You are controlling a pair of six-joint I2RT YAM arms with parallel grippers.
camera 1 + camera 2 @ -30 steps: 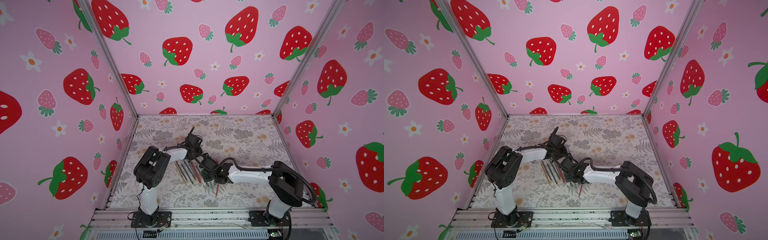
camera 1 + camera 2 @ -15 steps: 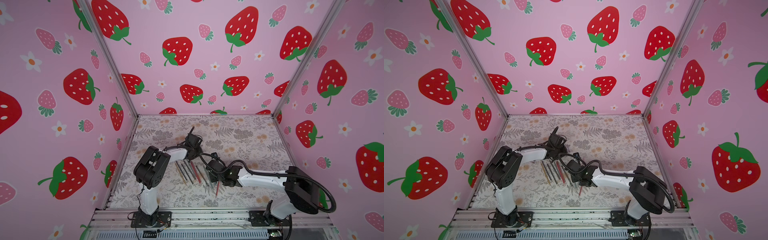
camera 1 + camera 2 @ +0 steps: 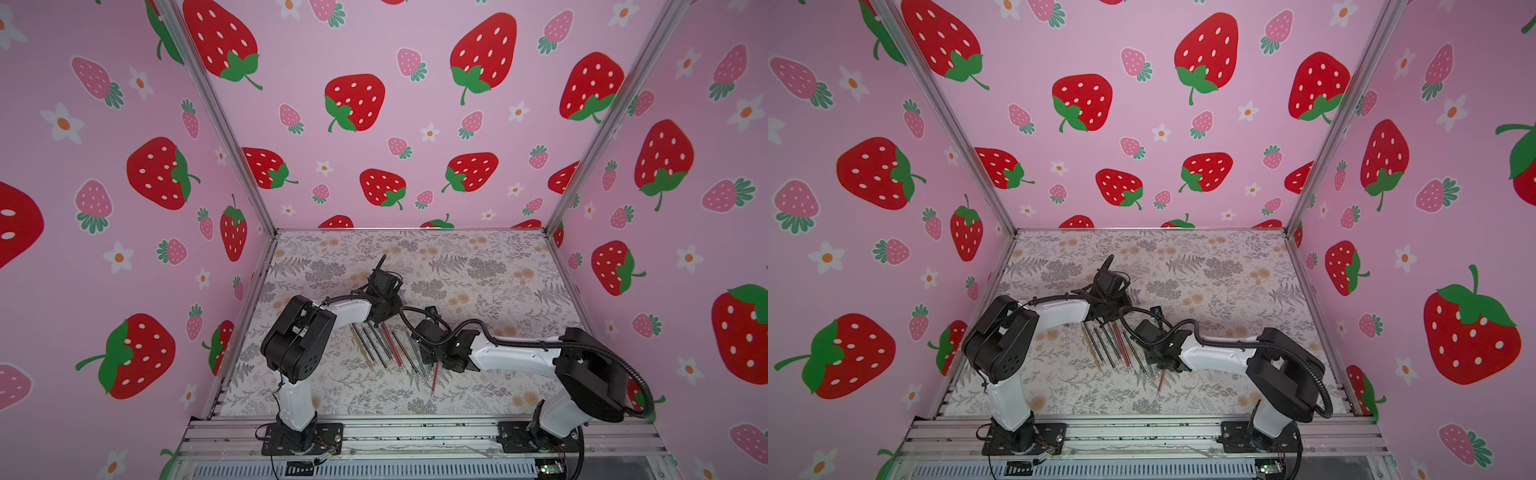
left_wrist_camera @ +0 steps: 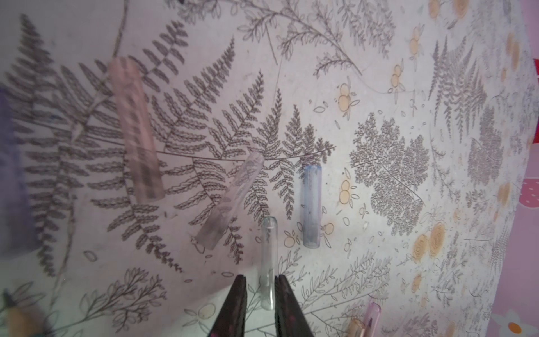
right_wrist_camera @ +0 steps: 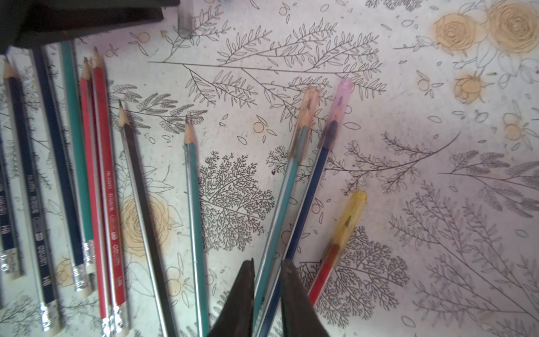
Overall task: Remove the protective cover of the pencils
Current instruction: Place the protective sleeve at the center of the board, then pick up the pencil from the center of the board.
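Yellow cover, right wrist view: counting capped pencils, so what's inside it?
The red pencil's sharpened tip shows through the yellow cover; its other end is hidden behind the fingers.

pencils (image 3: 384, 347) side by side on table (image 3: 478, 266), caps (image 4: 312, 204) behind them

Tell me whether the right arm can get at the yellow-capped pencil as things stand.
Likely yes: the yellow-capped pencil lies uncovered on the table, just beside the right gripper. The gripper's jaws, though, straddle the teal pencil and the blue pencil, so it would have to leave those first.
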